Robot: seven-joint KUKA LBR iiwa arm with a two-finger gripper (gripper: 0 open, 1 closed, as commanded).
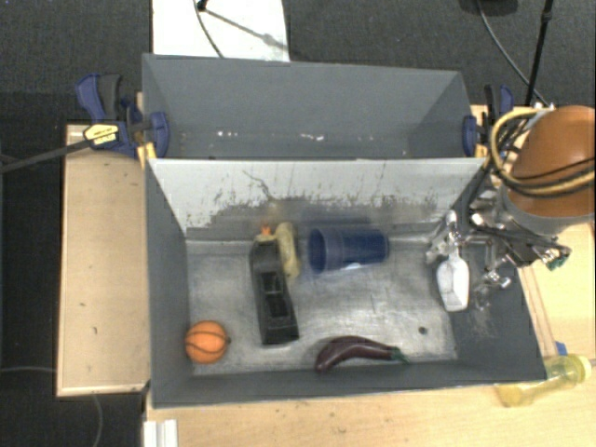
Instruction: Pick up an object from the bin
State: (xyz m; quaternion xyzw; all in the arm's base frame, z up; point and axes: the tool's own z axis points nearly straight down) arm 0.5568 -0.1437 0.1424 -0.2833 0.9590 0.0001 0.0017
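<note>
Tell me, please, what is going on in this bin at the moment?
A robot arm is working at picking something out of the grey bin. Its gripper hangs low at the bin's right end, right by a small white object; whether it grips that object cannot be told. Apart from the gripper lie a blue cup on its side, a long black object, an orange ball and a purple eggplant.

You see the bin (391,305) as dull grey metal, its floor scratched and scuffed pale toward twelve o'clock. The blue cup (346,249) at twelve looks like smooth plastic with a faint sheen. The black stapler (274,301) at nine is matt plastic. At six the purple aubergine (354,351) shines glossy; the orange ball (207,341) at eight looks matt and rubbery.
</note>
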